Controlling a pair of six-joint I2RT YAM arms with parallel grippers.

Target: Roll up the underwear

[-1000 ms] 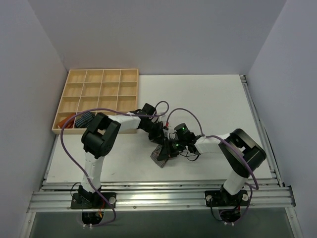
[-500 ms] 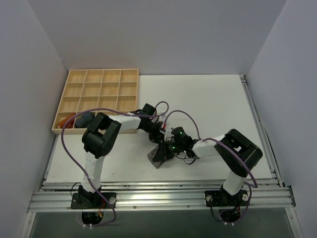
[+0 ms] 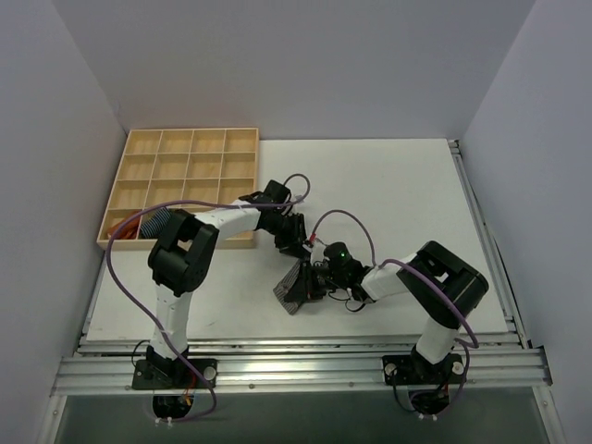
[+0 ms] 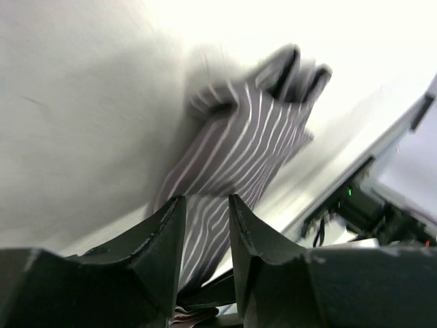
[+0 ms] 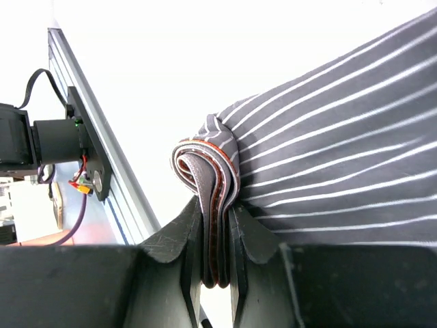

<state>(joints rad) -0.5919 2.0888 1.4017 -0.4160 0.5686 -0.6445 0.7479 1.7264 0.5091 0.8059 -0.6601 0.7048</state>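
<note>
Surroundings: plain grey walls [image 3: 305,65] close round a white bench [image 3: 388,185], and both my arms are bolted at its near edge.
Underwear: the underwear [image 3: 294,289], dark grey with thin white stripes, lies on the bench near the middle, towards the near edge, between my two wrists.
Its shape: bunched and partly folded. One edge is doubled into a small loop that shows a reddish inner trim.
Right jaws: clenched on that doubled edge. My right fingers [image 5: 174,253] squeeze the layers together.
Left jaws: released. My left fingers [image 4: 150,246] stand a little apart with the cloth showing between them. That view is blurred, so I cannot tell whether they touch it.
Tray: a wooden tray [image 3: 192,132] of square compartments sits at the far left of the bench, well apart from the underwear.
In the tray: a blue striped roll [image 3: 157,220] is in the near row, with an orange cloth [image 3: 118,228] just beside it at the near left corner.
</note>
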